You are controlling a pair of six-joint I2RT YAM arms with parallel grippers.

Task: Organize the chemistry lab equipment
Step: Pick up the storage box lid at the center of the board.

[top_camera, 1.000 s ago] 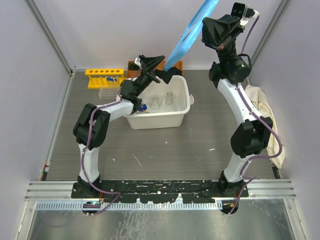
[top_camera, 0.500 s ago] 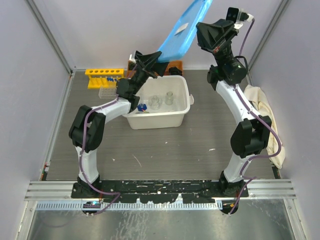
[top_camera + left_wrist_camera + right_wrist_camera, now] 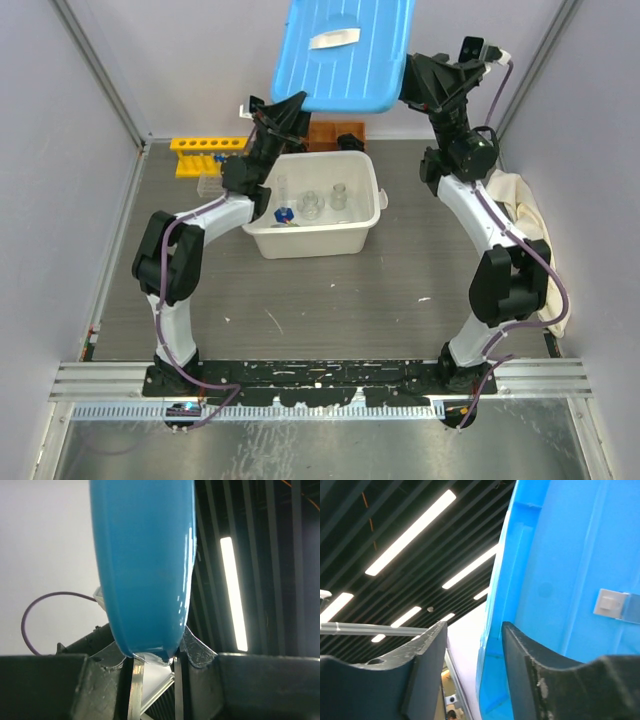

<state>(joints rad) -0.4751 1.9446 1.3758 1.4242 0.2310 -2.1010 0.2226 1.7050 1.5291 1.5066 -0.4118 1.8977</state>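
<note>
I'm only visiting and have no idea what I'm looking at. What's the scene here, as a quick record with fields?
Held aloft: blue lid, steeply tilted, high above the table
Left gripper: shut on one edge of the lid
Right gripper: straddles the opposite edge; whether it grips is unclear
Underneath: white bin, open
Inside it: clear glass flasks
Back left: yellow tube rack, standing on the table
Right side: cloth, bunched by the wall
</note>
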